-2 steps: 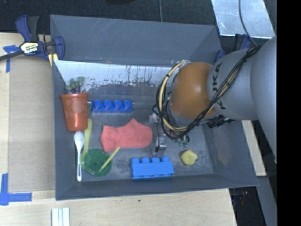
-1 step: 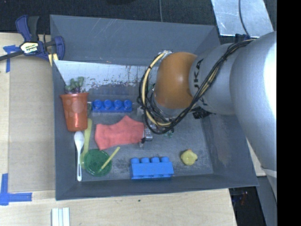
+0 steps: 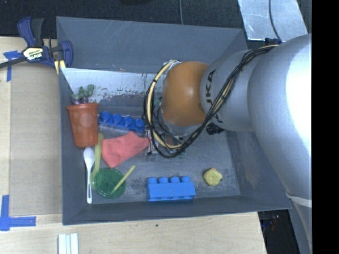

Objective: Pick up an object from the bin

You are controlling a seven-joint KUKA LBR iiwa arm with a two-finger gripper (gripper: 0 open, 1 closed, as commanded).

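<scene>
My tool [image 3: 152, 143] hangs at the right end of the pink lump [image 3: 122, 148], mid-bin, just near of the blue studded strip [image 3: 122, 121]. Apart or together, I cannot tell. I'd centre over the lump before squeezing.

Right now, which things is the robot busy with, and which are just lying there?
Busy with: the gripper, down in the bin; nearest it, the pink soft lump and the row of blue studs behind.

Just lying about: orange cup, white spoon, green round dish, blue brick at the front, small yellow lump.
</scene>
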